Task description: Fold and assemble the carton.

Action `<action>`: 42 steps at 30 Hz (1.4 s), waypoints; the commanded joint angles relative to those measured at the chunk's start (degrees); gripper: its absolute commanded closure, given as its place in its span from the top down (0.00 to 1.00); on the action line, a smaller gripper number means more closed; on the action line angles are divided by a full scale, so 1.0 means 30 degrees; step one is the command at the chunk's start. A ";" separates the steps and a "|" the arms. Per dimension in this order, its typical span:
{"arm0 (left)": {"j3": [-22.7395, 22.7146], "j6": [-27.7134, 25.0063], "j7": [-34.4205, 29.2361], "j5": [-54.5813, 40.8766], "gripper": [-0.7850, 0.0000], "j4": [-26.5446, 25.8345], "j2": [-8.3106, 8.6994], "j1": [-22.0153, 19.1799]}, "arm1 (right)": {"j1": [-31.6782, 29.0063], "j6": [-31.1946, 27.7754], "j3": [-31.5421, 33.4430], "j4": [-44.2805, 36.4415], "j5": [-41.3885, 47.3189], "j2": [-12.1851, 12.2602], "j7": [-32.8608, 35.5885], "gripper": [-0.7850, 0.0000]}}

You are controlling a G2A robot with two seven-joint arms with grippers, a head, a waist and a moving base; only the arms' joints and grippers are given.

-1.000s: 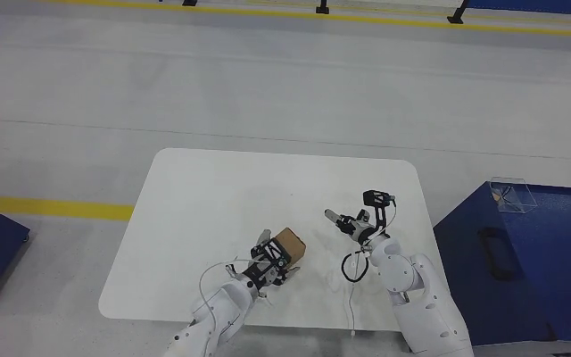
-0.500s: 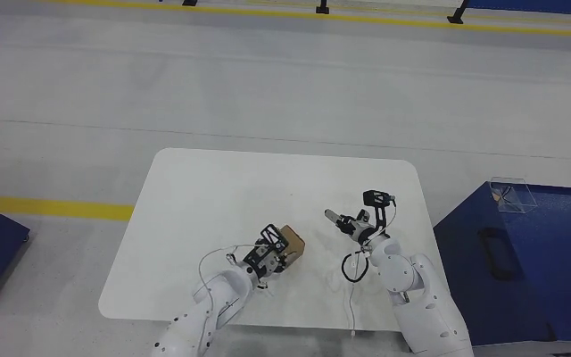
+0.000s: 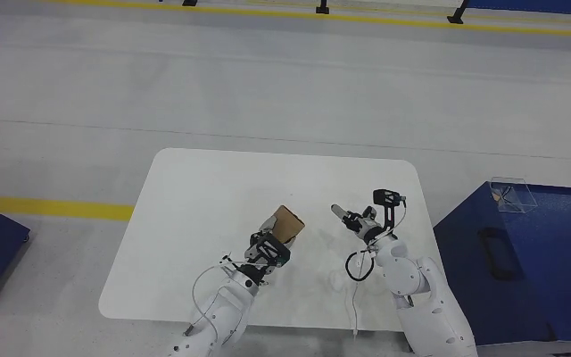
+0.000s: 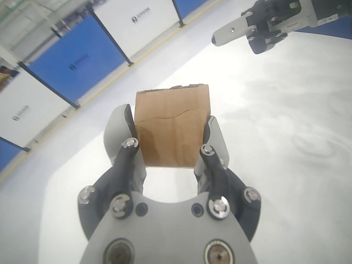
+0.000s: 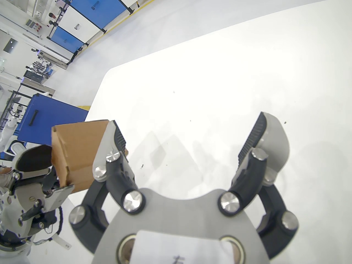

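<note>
Carton (image 4: 172, 111) is clamped on two opposite sides by the left end effector (image 3: 268, 251), apparently lifted off the white bench (image 3: 205, 196) and angled toward the other arm, probably to present its open end for folding. Near it hangs the right end effector (image 5: 189, 127), spread wide and empty, seemingly placed to press a flap.
</note>
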 commanded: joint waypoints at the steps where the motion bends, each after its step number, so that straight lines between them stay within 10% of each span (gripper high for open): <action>1: 0.0002 -0.0060 -0.0011 -0.0045 0.00 0.0011 -0.0003 -0.0012 | 0.0006 -0.0002 -0.0007 0.0009 -0.0017 0.0000 0.0002 1.00; 9: 0.0012 -0.0135 -0.0078 0.0045 0.00 0.0053 0.0003 -0.0010 | 0.0006 -0.0002 -0.0007 0.0009 -0.0017 0.0000 0.0002 1.00; 15: 0.2779 0.6149 -0.7863 1.2656 0.00 0.1833 -0.0539 -0.0297 | 0.0006 -0.0002 -0.0007 0.0009 -0.0017 0.0000 0.0002 1.00; 20: 0.5387 0.7846 -1.3064 2.0020 0.00 0.4464 -0.1539 -0.0725 | 0.0006 -0.0002 -0.0007 0.0009 -0.0017 0.0000 0.0002 1.00; 34: 0.7045 0.4452 -1.4235 1.8081 0.00 0.7369 -0.3586 -0.1713 | 0.0006 -0.0002 -0.0007 0.0009 -0.0017 0.0000 0.0002 1.00; 38: 0.6776 0.2952 -1.3773 1.6968 0.42 0.7385 -0.3807 -0.1767 | 0.0006 -0.0002 -0.0007 0.0009 -0.0017 0.0000 0.0002 1.00; 40: 0.6683 0.2492 -1.3813 1.6842 1.00 0.7363 -0.3894 -0.1755 | 0.0006 -0.0002 -0.0007 0.0009 -0.0017 0.0000 0.0002 1.00; 42: 0.6580 0.2119 -1.3417 1.6096 1.00 0.7023 -0.3987 -0.1576 | 0.0006 -0.0002 -0.0007 0.0009 -0.0017 0.0000 0.0002 1.00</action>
